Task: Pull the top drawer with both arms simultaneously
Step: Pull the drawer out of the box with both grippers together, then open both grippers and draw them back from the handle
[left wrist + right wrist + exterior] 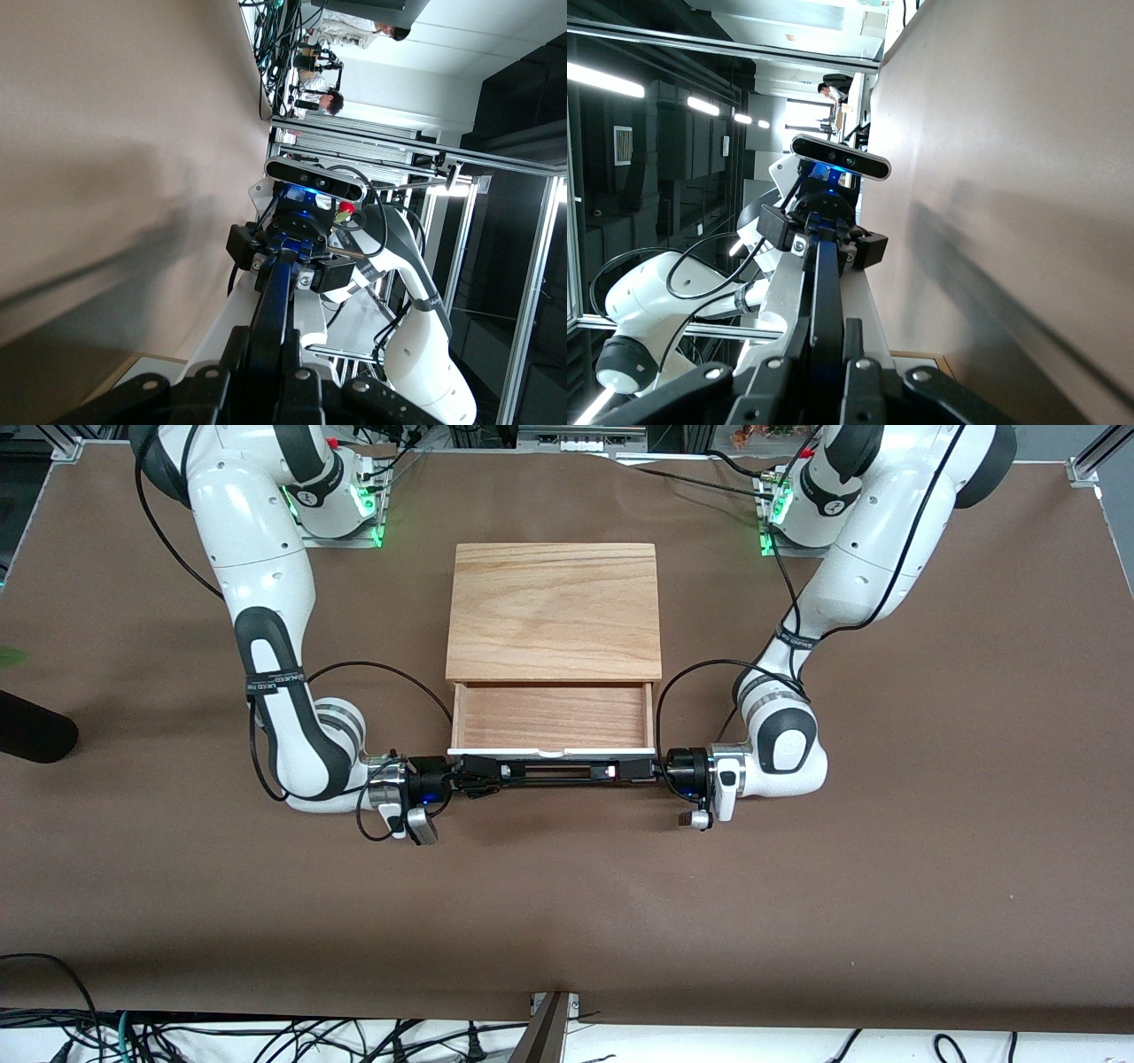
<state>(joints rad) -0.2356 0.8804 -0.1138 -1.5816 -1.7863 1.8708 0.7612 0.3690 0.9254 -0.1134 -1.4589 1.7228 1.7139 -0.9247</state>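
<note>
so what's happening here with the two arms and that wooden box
Both arms are working the top drawer of a small wooden cabinet on the brown table. The right gripper and left gripper are each shut on one end of the long black handle, facing each other along it. The drawer is already pulled partway out toward the front camera, and the part of its light wood tray that shows looks empty.

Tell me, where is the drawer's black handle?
In the front view, the black handle runs along the top drawer, between the right gripper and left gripper.
</note>
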